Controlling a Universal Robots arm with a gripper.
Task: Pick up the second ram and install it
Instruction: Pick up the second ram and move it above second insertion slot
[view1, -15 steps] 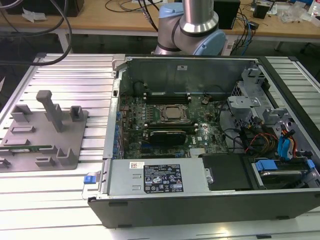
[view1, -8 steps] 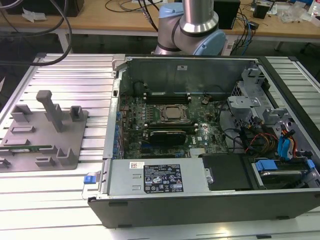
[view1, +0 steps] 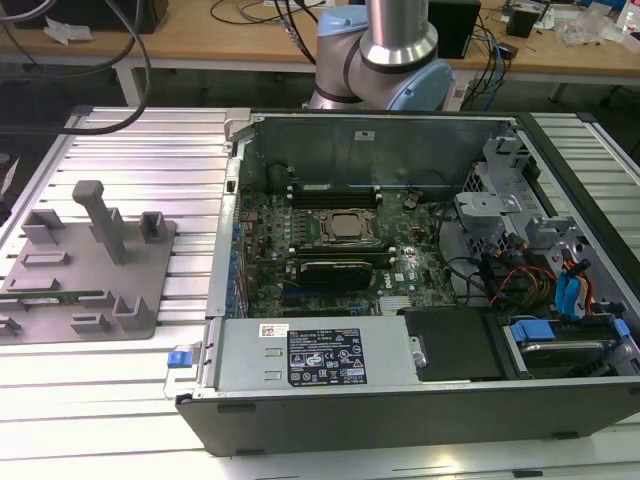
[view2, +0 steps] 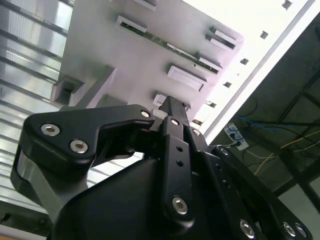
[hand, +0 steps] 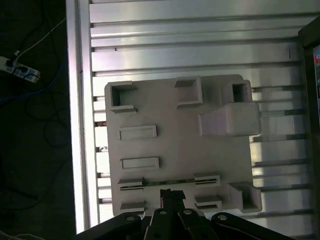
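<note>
- One green memory stick (hand: 170, 181) sits in the grey holder plate (hand: 185, 145), held between small slotted blocks near one edge of the plate.
- In the exterior view the memory stick (view1: 55, 296) shows as a thin green line on the plate (view1: 150, 290), on the exterior view's left and well apart from the open computer case (view1: 400, 410).
- The gripper (hand: 171, 192) hangs above the plate over the stick. Its black fingertips are drawn together and grip nothing.
- The plate and the case both rest on a ribbed aluminium table (view1: 120, 380), brightly lit along its near edge.
- Inside the case, a processor (view1: 345, 228) sits mid-board.
- Behind the table stands a wooden bench (view1: 250, 40) strewn with cables.
- Beside the table, a white power strip (hand: 20, 70) lies on the dark floor among loose cords.
</note>
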